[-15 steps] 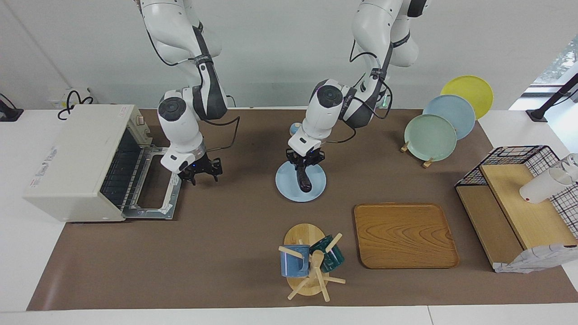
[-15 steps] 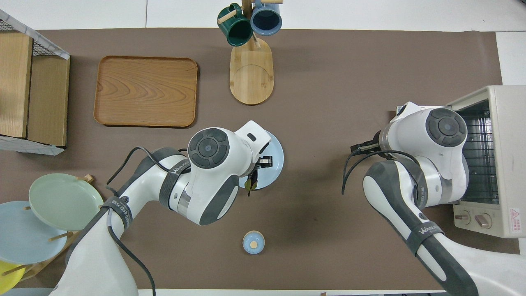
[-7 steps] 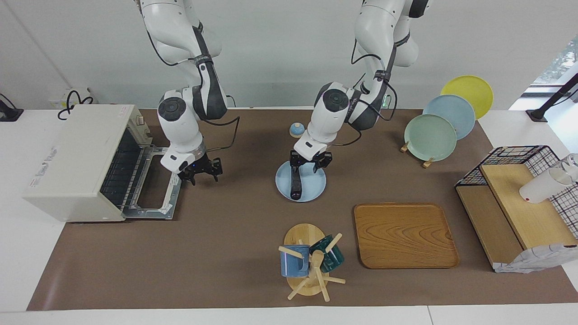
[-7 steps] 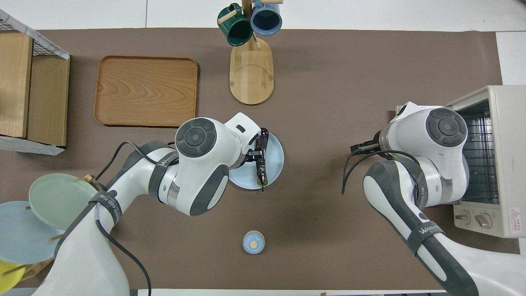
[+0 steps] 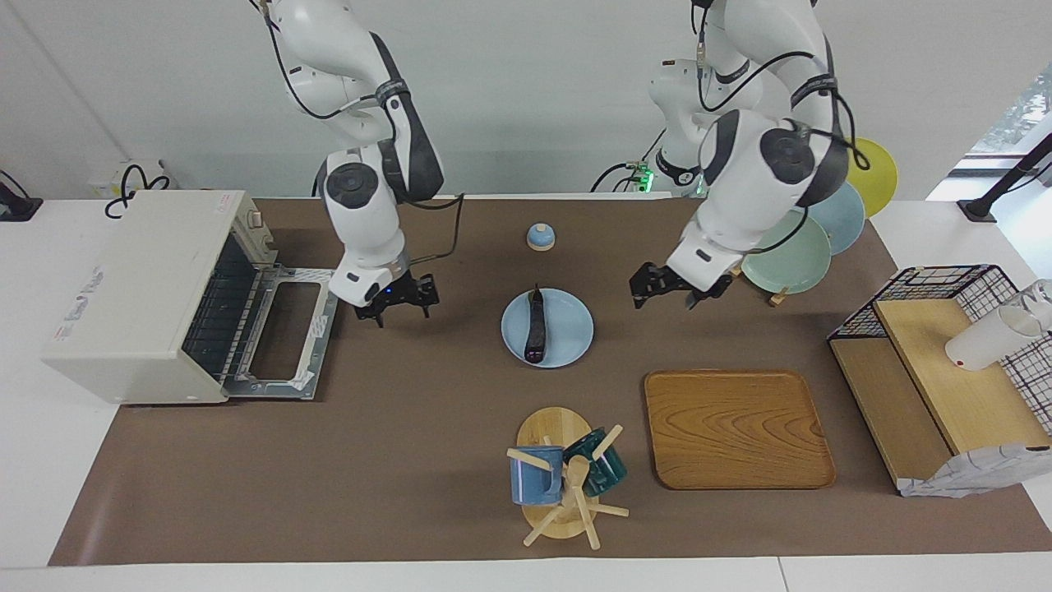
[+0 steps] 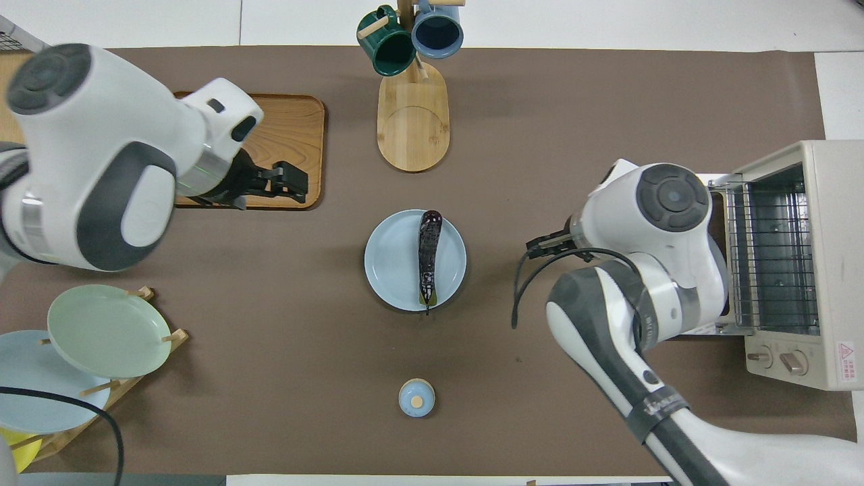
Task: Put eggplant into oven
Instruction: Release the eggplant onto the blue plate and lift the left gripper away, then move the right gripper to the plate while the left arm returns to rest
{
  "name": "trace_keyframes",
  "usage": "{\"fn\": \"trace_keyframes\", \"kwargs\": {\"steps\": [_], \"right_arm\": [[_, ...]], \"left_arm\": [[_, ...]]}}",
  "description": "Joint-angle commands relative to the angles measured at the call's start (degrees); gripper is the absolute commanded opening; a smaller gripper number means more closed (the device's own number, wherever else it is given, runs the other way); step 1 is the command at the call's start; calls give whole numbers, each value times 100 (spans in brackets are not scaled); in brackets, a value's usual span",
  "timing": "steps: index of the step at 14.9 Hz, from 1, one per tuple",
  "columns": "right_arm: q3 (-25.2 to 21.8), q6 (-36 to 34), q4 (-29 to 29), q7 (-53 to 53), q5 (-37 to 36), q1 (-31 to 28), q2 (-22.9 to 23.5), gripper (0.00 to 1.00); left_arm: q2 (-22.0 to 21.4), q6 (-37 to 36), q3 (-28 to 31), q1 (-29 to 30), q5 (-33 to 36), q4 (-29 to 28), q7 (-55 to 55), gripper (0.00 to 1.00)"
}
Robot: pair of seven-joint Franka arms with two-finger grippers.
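I see the eggplant (image 5: pixel 534 324) lying flat on a light blue plate (image 5: pixel 571 333) at the centre of the facing view, its thin stem end pointing toward the robots. Nothing touches it. In the overhead view the same eggplant (image 6: pixel 428 256) runs top to bottom across the plate (image 6: pixel 391 260), stem at the lower end.

The oven (image 5: pixel 140 292) sits at the left of the facing view, at the right arm's end of the table. Its door (image 5: pixel 283 337) is folded down flat and the wire rack (image 6: pixel 773 256) inside shows in the overhead view at the right edge of the frame.

The right gripper (image 5: pixel 394 302) hangs over the brown mat between the open oven door and the plate, left of centre in the facing view. I read its jaws as spread apart with nothing between them. In the overhead view its fingers stick out to the left of the arm's own wrist.

The left gripper (image 5: pixel 672 289) hangs right of centre in the facing view, over the mat between the plate and the rack of standing plates (image 5: pixel 789 247). Its jaws are released and carry nothing. In the overhead view the left gripper (image 6: pixel 287 182) appears at the upper left, covering an edge of the wooden tray (image 6: pixel 297 121).

A mug stand (image 5: pixel 563 477) with two mugs occupies the lower centre of the facing view. A small blue knob-topped lid (image 5: pixel 540 237) rests on the mat above the plate in that view.
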Motion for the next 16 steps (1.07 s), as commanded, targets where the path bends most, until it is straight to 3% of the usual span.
{"fn": "trace_keyframes", "kwargs": {"steps": [1,5,7,9,13,16], "right_arm": [[16,-443,870,669,88,650,373,100],[-2,-637,2310,2038,-140,1827,1443,99],[16,-532,2752,2515,-666,2294,1936,98],[16,-68,2640,2579,-861,2472,2061,93],[16,820,1788,2561,-914,2489,1913,68],[16,1200,1435,2605,-914,2708,1877,61]], "left_arm": [[-130,-435,-65,534,181,246,513,100],[-588,-1005,-56,940,524,237,936,100],[-764,-1313,-56,958,674,237,936,100],[-939,-1551,-65,958,876,237,945,100],[-1151,-1833,-73,949,1000,219,936,100],[-1361,-1764,-82,940,1000,-131,936,100]]}}
